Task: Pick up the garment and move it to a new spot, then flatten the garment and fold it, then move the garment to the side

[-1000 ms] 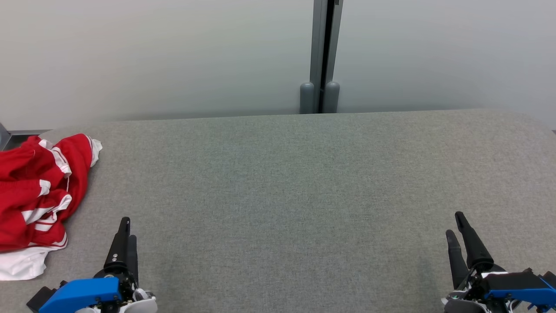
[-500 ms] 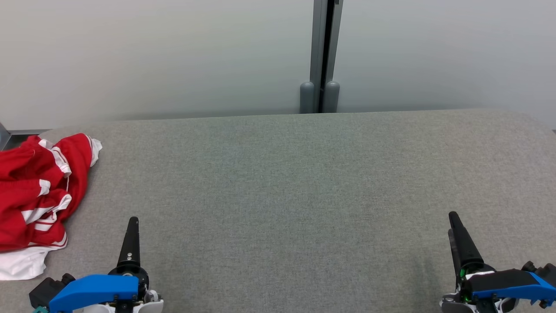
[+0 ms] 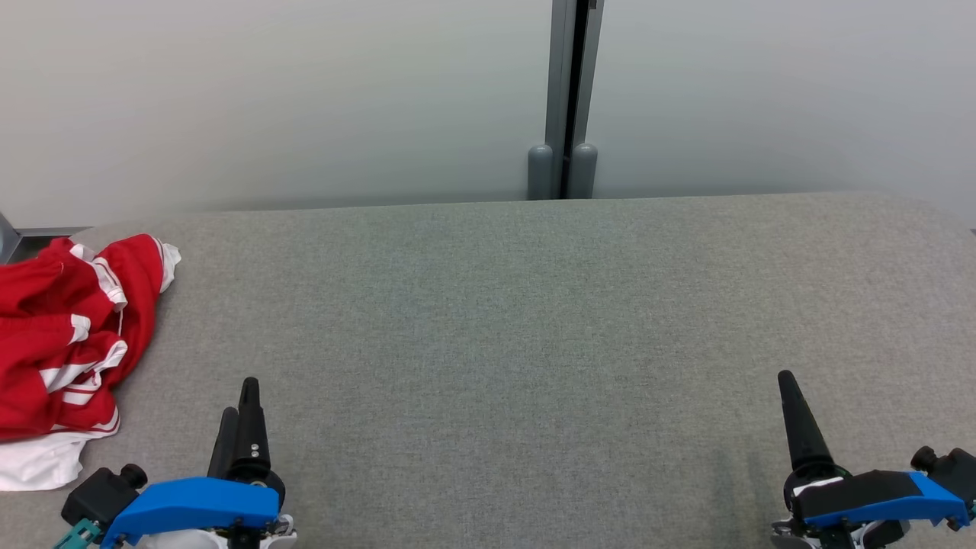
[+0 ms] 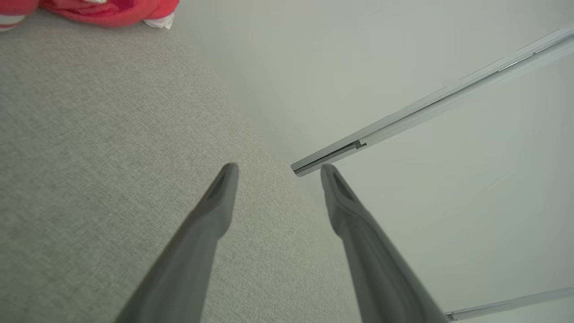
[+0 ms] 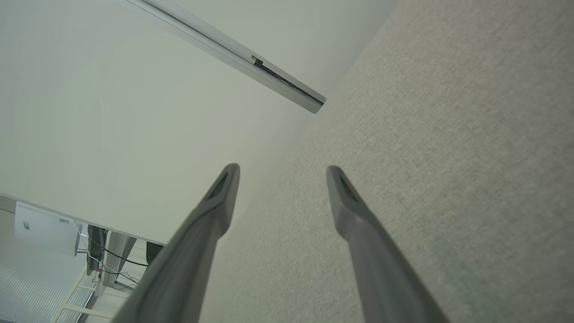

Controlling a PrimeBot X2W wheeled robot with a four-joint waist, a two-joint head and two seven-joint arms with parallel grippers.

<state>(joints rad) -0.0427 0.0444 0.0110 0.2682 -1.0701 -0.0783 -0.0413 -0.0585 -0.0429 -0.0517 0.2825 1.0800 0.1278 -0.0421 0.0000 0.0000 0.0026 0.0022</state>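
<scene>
Head view: garment [image 3: 69,335] crumpled far left; left tool [image 3: 239,398] and right tool [image 3: 789,389] both spread, empty.

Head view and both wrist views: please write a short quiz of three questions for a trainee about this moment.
1. True or false: the red-and-white garment lies crumpled near the left end of the grey padded table.
2. The left gripper is: A) shut on the garment; B) open and apart from the garment; C) shut and empty.
3. Which is nearer the garment, the left gripper or the right gripper?

Key: 1 true; 2 B; 3 the left gripper.
</scene>
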